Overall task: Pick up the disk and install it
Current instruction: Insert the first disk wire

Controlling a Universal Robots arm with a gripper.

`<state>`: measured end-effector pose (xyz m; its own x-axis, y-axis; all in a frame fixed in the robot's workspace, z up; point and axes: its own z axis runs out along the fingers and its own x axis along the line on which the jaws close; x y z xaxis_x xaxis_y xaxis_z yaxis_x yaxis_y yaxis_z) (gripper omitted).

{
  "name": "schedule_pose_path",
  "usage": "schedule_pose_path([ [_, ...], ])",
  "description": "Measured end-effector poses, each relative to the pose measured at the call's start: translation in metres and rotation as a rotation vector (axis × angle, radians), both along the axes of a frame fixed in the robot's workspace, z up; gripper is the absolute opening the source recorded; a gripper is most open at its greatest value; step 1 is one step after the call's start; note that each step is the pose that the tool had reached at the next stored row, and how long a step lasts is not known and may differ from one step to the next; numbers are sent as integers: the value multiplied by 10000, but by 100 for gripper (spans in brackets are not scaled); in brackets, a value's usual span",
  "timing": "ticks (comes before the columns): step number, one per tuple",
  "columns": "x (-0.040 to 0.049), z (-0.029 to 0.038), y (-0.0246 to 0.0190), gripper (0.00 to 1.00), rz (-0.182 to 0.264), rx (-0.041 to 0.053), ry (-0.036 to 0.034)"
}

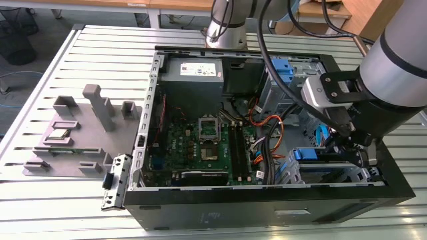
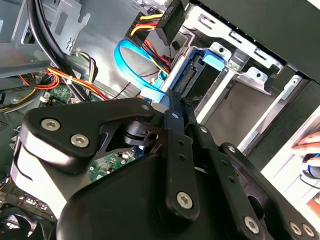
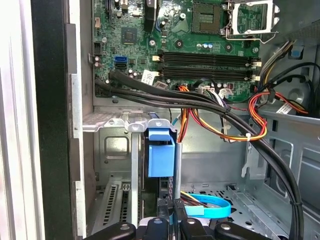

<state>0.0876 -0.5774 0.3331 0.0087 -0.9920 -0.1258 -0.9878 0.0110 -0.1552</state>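
The gripper (image 3: 170,220) is opening its narrow fingers at the drive bay (image 1: 330,172) of the computer case (image 1: 267,210). I think it is installing, needing a straight, gentle push.

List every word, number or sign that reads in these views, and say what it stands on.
"DELL": on the motherboard.
White sticker on the power supply: print too small to read.
White tag on the motherboard: too small to read.
Other board markings: too small to read.
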Motion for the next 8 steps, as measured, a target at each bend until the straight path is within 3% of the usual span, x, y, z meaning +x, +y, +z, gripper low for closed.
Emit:
schedule_pose_path([
  [8,0,-16,0,16,92,2,-1],
])
